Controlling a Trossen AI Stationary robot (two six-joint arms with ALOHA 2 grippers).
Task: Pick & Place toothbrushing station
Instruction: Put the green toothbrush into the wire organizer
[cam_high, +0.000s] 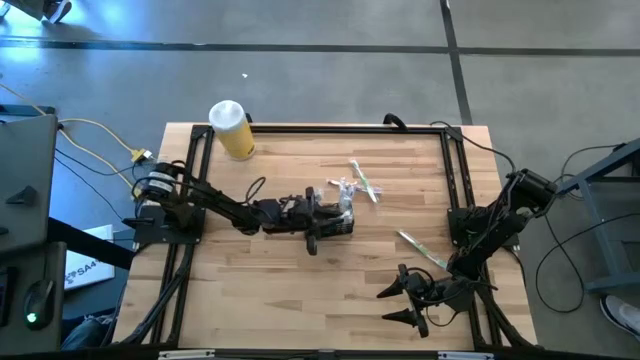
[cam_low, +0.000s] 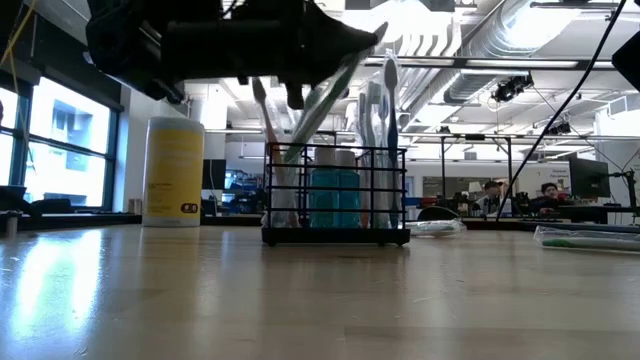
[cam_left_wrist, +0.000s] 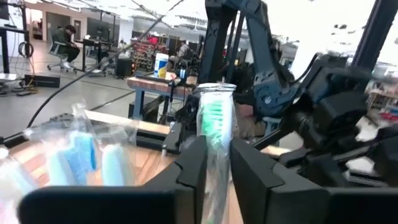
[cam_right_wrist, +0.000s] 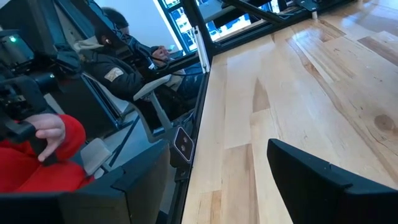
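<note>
The left gripper (cam_high: 340, 222) hangs just above the mesh caddy (cam_low: 336, 195), fingers pinching a wrapped toothbrush (cam_left_wrist: 216, 134). The right gripper (cam_high: 402, 300) rests at the table's (cam_high: 270, 290) near edge, fingers spread.

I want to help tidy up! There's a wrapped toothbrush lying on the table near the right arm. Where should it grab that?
Grab the wrapped toothbrush around the middle of its thin handle, coming straight down from above. It lies flat and slanted on the table, so turn the jaws across its length. The right gripper, resting nearby, is probably best placed.
</note>
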